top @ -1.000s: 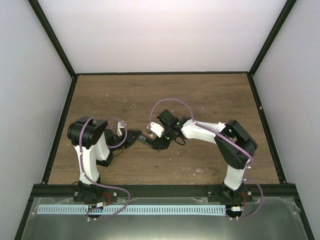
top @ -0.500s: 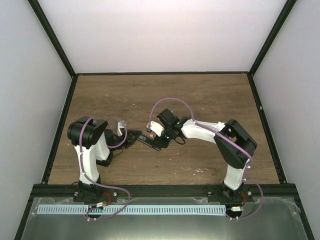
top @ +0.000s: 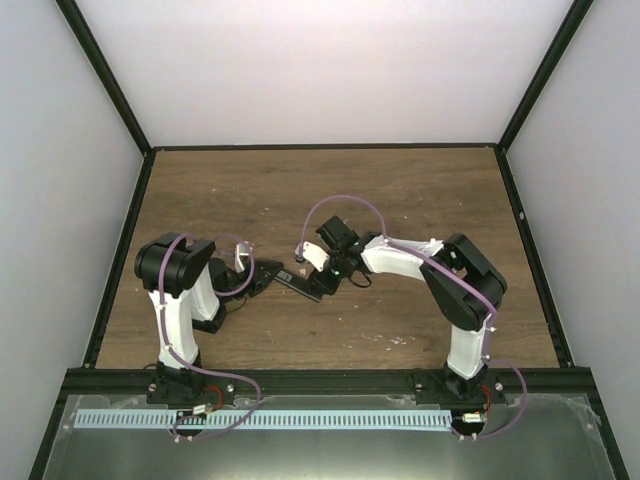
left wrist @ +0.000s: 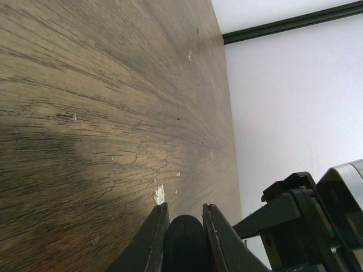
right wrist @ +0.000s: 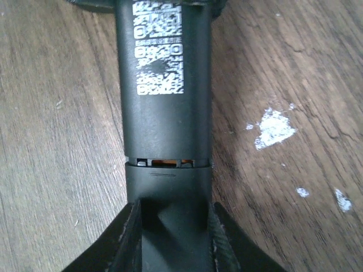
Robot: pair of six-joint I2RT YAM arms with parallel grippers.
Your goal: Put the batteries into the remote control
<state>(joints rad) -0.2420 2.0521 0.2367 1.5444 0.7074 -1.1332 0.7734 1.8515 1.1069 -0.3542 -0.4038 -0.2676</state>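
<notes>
The remote control [top: 293, 280] is a slim black bar held in my left gripper just above the table, left of centre. My left gripper [top: 262, 277] is shut on its rounded left end, which shows between the fingers in the left wrist view [left wrist: 184, 243]. My right gripper [top: 318, 288] is part open over the other end. In the right wrist view the remote [right wrist: 161, 113] lies back face up with white code labels. A thin gap at the battery cover seam [right wrist: 167, 163] shows an orange sliver. The batteries are not in view.
White chipped specks [right wrist: 273, 127] mark the wooden table [top: 400, 190] near the remote. The right arm's black wrist [left wrist: 306, 221] sits close beside the left fingers. Black frame rails and pale walls bound the table on three sides.
The right arm's elbow has shifted a little to the left and its wrist has edged slightly back along the remote. The left arm and the remote have hardly moved.
</notes>
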